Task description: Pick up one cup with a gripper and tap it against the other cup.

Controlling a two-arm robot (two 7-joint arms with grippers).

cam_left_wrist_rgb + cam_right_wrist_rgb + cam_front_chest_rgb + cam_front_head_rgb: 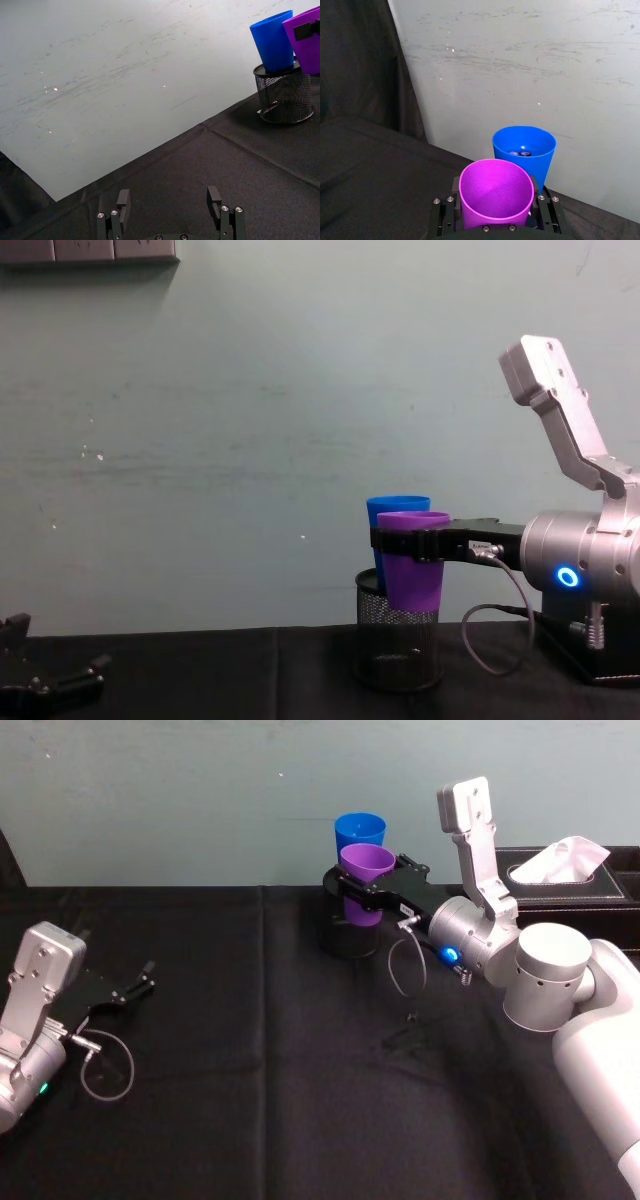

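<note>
My right gripper (pixel 362 880) is shut on the purple cup (pixel 366 865), holding it upright in the air by its upper wall. The blue cup (pixel 360 828) stands upright on a black mesh pen holder (pixel 345 938) just behind the purple one. From the chest view the purple cup (pixel 412 570) overlaps the blue cup (pixel 392 506) and hangs over the holder's rim. In the right wrist view the purple cup (pixel 495 192) sits right beside the blue cup (pixel 524 150); I cannot tell whether they touch. My left gripper (pixel 138 986) rests open at the table's left.
A black tissue box (pixel 575 885) with a white tissue stands at the back right, behind my right arm. The table is covered in black cloth (pixel 250 1060), against a pale green wall. A cable loops under each wrist.
</note>
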